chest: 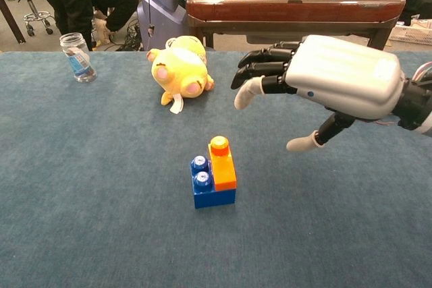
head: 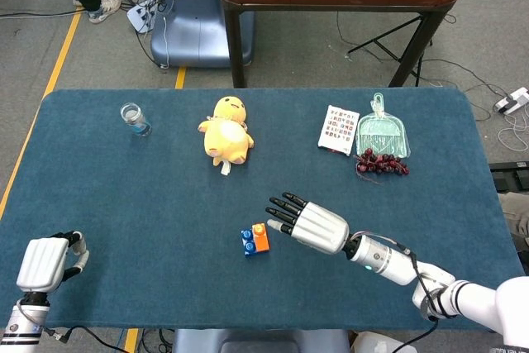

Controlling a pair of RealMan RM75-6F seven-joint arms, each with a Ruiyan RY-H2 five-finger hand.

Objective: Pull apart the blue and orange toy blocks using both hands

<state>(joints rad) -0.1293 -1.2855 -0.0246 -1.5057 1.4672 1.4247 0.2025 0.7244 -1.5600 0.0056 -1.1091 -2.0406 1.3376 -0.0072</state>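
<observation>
The joined toy sits on the blue table: a blue block (head: 248,243) (chest: 203,185) with an orange block (head: 260,237) (chest: 221,164) stacked on its right half. My right hand (head: 304,219) (chest: 317,86) hovers open just right of and above the pair, fingers spread toward it, not touching. My left hand (head: 45,260) hovers at the table's near left corner with its fingers curled in and nothing in it; the chest view does not show it.
A yellow plush duck (head: 226,134) (chest: 179,67) lies behind the blocks. A small glass jar (head: 135,118) (chest: 76,56) stands far left. At the back right are a card pack (head: 337,128), a green dustpan (head: 381,135) and dark grapes (head: 381,163).
</observation>
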